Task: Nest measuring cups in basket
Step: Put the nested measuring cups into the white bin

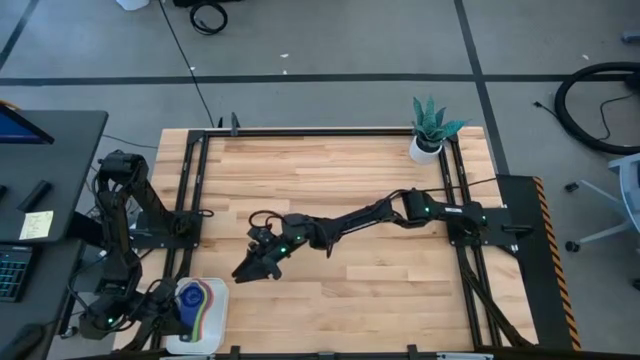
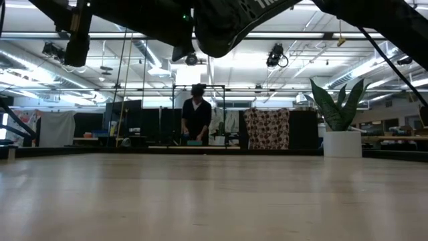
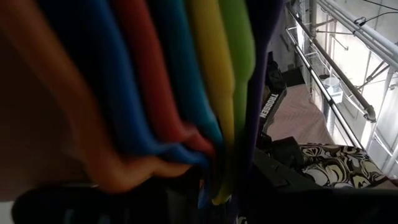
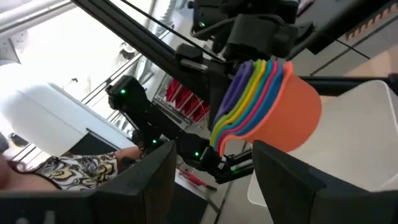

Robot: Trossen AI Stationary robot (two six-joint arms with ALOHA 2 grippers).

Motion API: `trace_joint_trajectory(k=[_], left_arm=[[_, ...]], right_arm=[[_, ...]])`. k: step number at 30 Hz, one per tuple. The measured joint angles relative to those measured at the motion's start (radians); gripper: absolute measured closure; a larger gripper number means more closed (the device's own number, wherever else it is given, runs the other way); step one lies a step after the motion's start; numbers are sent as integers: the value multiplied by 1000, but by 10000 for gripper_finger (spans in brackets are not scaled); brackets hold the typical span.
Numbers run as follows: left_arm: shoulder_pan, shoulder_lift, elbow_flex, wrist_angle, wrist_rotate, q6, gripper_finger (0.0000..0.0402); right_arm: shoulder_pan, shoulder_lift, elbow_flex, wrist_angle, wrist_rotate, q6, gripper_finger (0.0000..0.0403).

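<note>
The measuring cups (image 4: 292,109) are nested in one stack, orange outermost, with their handles fanned in rainbow colours. The stack is tilted over the white basket (image 4: 373,130), which sits at the table's near left corner (image 1: 218,328). My left gripper (image 4: 217,157) is shut at the stack's handle ends. From above, the stack (image 1: 193,298) shows inside the basket's outline. My right gripper (image 1: 245,270) is open in the air over the table's middle, pointing toward the basket and apart from the cups. My left gripper holds the nested measuring cups by the free ends of their stacked handles (image 4: 225,138), several handles together between the fingers. The bowls stand tilted away from the fingers over the basket. Whether the stack's bottom touches the basket, I cannot tell.
A white potted plant (image 1: 430,130) stands at the table's far right corner. Bare wooden tabletop (image 1: 340,180) lies between it and the basket. The low view shows my right arm overhead, the plant and a person (image 2: 196,117) far behind the table.
</note>
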Motion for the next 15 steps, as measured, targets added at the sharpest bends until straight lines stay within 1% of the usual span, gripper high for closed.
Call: trace_joint_trajectory(k=[5, 15], left_arm=[[0, 0, 0, 11, 7, 1, 317], [0, 0, 1, 57, 26, 32, 317]], right_arm=[[6, 0, 0, -3, 8, 0, 175], [6, 0, 0, -3, 8, 6, 174]])
